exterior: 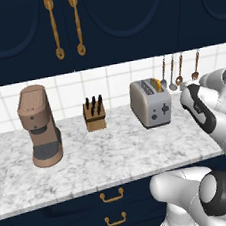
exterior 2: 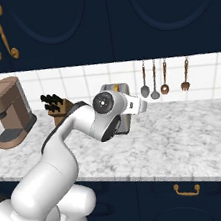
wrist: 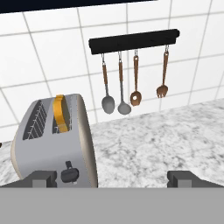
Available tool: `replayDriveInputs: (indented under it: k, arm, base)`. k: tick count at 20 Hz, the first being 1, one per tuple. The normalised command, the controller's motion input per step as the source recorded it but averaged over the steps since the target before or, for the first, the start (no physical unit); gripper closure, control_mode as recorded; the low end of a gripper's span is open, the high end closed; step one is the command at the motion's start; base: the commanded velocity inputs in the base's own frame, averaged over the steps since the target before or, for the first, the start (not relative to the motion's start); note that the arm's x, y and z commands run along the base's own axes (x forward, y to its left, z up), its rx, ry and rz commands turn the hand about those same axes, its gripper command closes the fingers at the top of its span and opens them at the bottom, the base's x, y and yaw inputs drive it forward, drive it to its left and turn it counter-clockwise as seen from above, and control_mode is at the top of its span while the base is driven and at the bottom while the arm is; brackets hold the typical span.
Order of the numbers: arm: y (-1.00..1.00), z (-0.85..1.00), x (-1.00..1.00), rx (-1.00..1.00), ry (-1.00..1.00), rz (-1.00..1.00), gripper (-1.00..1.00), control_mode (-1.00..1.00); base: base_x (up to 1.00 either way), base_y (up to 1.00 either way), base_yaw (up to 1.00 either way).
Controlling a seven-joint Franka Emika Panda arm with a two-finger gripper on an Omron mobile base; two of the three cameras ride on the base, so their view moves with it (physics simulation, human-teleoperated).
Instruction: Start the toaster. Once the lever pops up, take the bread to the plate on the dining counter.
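Toaster (exterior: 151, 103) sits far back on the marble tabletop (exterior: 106, 161) near the tiled wall, bare slab in front and to its right, knife block (exterior: 94, 114) and brown coffee machine (exterior: 39, 126) off to its left. Tool (wrist: 113, 178) fingers spread wide, holding nothing, just near of the toaster. Hand view shows bread (wrist: 61, 113) standing in the right slot plus the lever (wrist: 68, 165) above the knob; no readable markings.

It was a kitchen: navy cabinets (exterior: 122, 13), tiled wall (exterior: 110, 80), marble desk (exterior: 110, 155), toaster (exterior: 150, 103), coffee machine (exterior: 39, 125), hanging utensils (wrist: 131, 83).
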Motion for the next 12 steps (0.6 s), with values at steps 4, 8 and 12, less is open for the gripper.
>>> replayDriveInputs:
  k: [4, 8, 12]
  arm:
    - [0.0, 0.0, 0.0, 0.0, 0.0, 0.0, -1.0, -1.0]
    - [0.0, 0.0, 0.0, 0.0, 0.0, 0.0, -1.0, -1.0]
    - [0.0, 0.0, 0.0, 0.0, 0.0, 0.0, -1.0, -1.0]
  base:
    - [0.0, 0.0, 0.0]
    - [0.0, 0.0, 0.0]
    - [0.0, 0.0, 0.0]
